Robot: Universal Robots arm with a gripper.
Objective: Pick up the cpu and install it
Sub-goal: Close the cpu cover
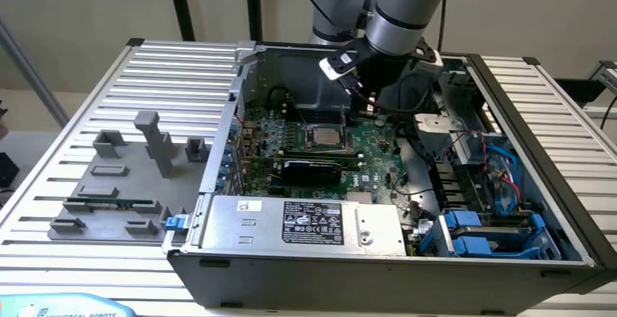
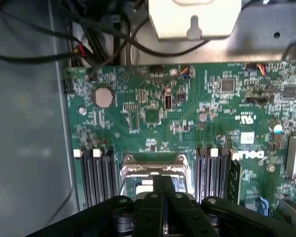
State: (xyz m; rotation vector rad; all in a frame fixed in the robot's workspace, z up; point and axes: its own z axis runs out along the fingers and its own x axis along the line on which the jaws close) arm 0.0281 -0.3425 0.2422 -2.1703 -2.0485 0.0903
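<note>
The cpu (image 1: 325, 138), a silvery square chip, lies flat in the socket on the green motherboard (image 1: 371, 162) inside the open computer case. My gripper (image 1: 371, 111) hangs over the board just behind the socket and toward the exterior view's right of it, apart from the chip. In the wrist view its black fingers (image 2: 164, 197) are pressed together with nothing between them. Behind them is the metal socket frame (image 2: 153, 160), and a shiny patch of the cpu (image 2: 142, 186) shows beside the fingers.
Black memory slots (image 2: 96, 177) flank the socket on both sides. Loose cables (image 1: 424, 104) hang near the arm. A power supply (image 1: 299, 223) and blue drive caddies (image 1: 482, 234) fill the case front. Grey fixture blocks (image 1: 154, 140) and a green memory stick (image 1: 108, 203) stand outside at the exterior view's left.
</note>
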